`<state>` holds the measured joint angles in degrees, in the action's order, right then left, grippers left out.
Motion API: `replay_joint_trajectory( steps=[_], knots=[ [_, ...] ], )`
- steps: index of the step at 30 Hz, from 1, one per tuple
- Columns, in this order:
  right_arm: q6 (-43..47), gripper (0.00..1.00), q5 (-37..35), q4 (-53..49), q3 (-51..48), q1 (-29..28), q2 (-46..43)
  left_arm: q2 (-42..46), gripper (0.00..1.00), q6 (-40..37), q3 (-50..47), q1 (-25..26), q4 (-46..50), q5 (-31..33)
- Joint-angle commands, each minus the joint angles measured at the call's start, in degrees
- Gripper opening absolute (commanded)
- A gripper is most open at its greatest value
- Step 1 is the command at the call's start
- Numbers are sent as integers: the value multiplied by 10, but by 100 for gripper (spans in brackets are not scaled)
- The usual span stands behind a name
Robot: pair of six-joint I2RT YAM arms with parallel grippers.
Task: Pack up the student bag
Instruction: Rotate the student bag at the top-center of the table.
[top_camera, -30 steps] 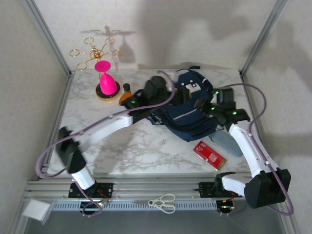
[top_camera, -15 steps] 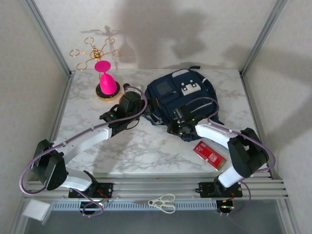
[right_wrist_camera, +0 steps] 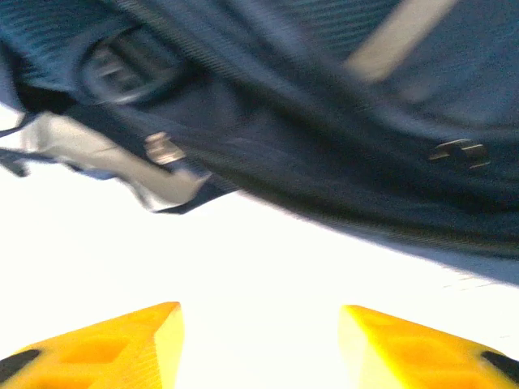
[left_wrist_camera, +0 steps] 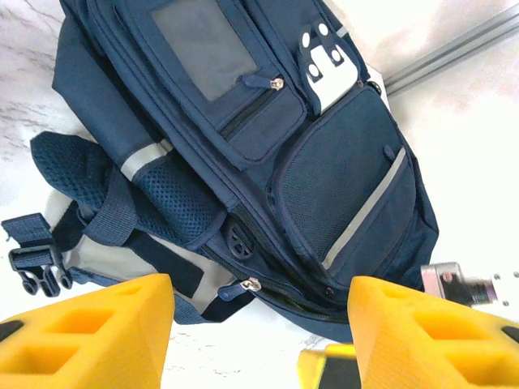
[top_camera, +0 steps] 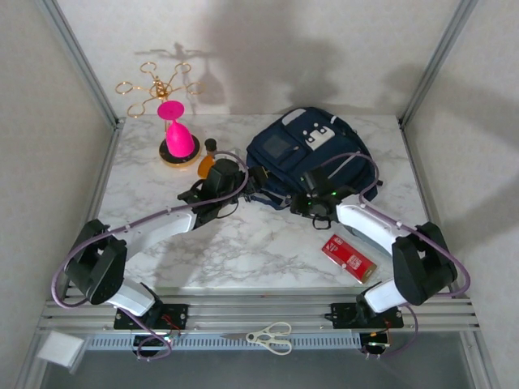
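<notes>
Handling the student bag [top_camera: 312,154], lying front-up at the table's [top_camera: 243,243] rear right: treat as likely soft, limp fabric; grip a strap [left_wrist_camera: 122,219]. Note left gripper [left_wrist_camera: 261,308], right gripper [right_wrist_camera: 259,324]: jaws of all 2 parted, empty.

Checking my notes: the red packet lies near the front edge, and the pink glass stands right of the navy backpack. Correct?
Not quite. The top external view shows the pink glass left of the student bag, not right. The red packet does lie near the front edge.
</notes>
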<state>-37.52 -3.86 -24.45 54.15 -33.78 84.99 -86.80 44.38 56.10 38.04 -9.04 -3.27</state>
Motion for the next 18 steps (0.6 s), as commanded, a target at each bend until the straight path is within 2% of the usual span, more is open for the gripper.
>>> replay_joint_trajectory(
  steps=[1, 5, 9, 14, 18],
  knots=[
    [-57, 48, -7, 25, 26, -34, 39, -7, 59, 26, -7, 0, -37, -10],
    [-69, 40, -22, 62, 67, -46, 106, -5, 59, 31, -12, 0, -40, -10],
    [-78, 34, -72, 64, 91, -46, 153, -11, 60, 34, -18, 1, -45, -19],
    [-86, 34, -125, 65, 111, -44, 184, -23, 60, 37, -23, 1, -63, -30],
    [-80, 34, -148, 52, 115, -15, 178, -27, 60, 40, -20, 1, -69, -33]
  ],
)
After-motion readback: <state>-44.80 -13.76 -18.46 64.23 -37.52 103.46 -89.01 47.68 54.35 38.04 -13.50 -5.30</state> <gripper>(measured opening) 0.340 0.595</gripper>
